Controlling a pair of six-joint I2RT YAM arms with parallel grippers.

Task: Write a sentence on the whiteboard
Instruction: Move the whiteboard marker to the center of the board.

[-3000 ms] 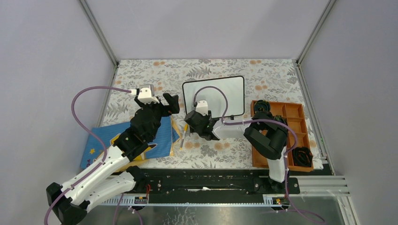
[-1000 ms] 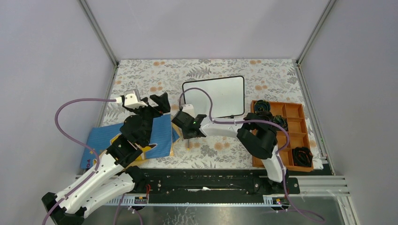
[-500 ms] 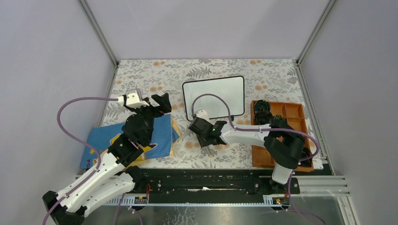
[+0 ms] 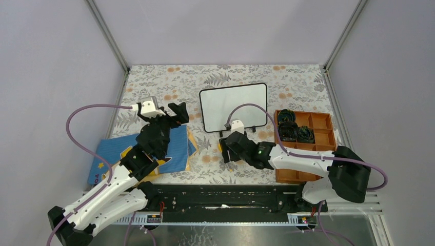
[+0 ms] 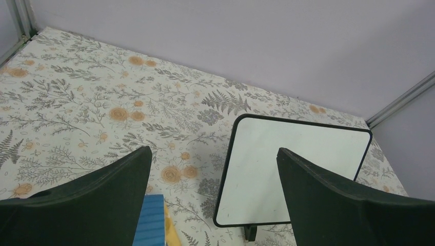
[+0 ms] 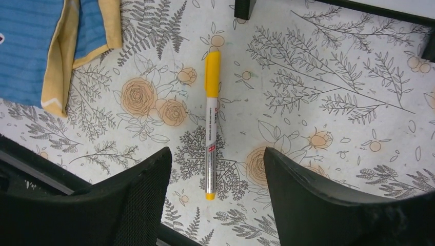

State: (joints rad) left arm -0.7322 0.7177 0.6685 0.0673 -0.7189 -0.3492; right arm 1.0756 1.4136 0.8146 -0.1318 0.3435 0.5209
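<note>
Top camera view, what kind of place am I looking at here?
Probably a robotics lab work cell, not a home: plain grey walls framed by aluminium posts, a floral-patterned tabletop, and a small white black-framed whiteboard set out for the arms.

In the right wrist view the whiteboard (image 6: 405, 5) is cut off at 1 o'clock, the blue cloth (image 6: 31, 46) at 10 o'clock; the marker (image 6: 210, 123) print is too small to read. From above, the right gripper (image 4: 228, 154) hides that marker
</note>
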